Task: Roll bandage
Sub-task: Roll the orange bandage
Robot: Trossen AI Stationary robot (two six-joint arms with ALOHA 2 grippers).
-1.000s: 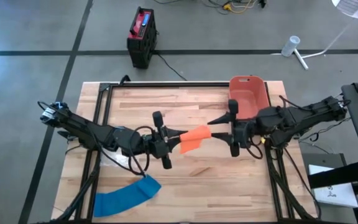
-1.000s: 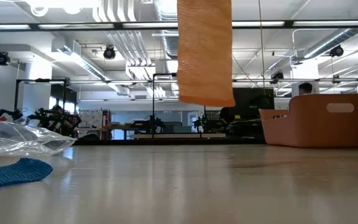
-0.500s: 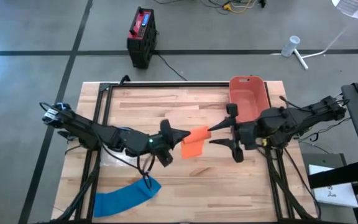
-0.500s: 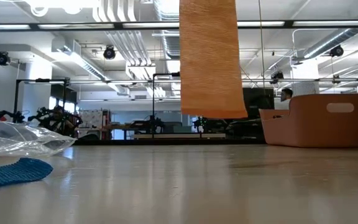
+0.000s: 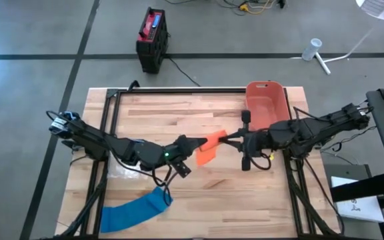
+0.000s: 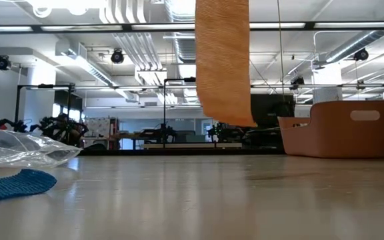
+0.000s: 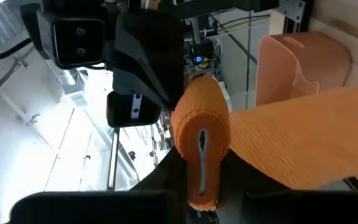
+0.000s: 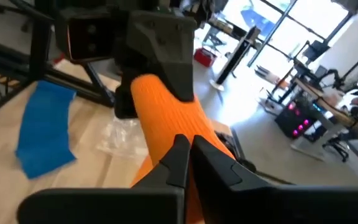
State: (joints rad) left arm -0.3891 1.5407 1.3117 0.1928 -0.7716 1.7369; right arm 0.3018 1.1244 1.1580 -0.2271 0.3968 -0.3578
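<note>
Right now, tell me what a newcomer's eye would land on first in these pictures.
The orange bandage stands out first, held in the air over the middle of the table between the left gripper and the right gripper, both shut on it, a loose tail hanging down. Next come the blue bandage lying flat at the near left edge and the orange bin at the far right.

Grey concrete floor (image 5: 32, 100) spreads all around the wooden worktop (image 5: 199, 200), crossed by dark lines that run straight and meet at angles. A black and red box (image 5: 152, 39) stands on the floor just beyond the worktop's far edge, a cable trailing from it. Looking level across the boards, a big open hall opens up: white ducts and pipes (image 6: 135, 47) run along the ceiling, long strip lights (image 6: 79, 28) glow overhead, and desks with equipment (image 6: 52, 127) line the far side.
</note>
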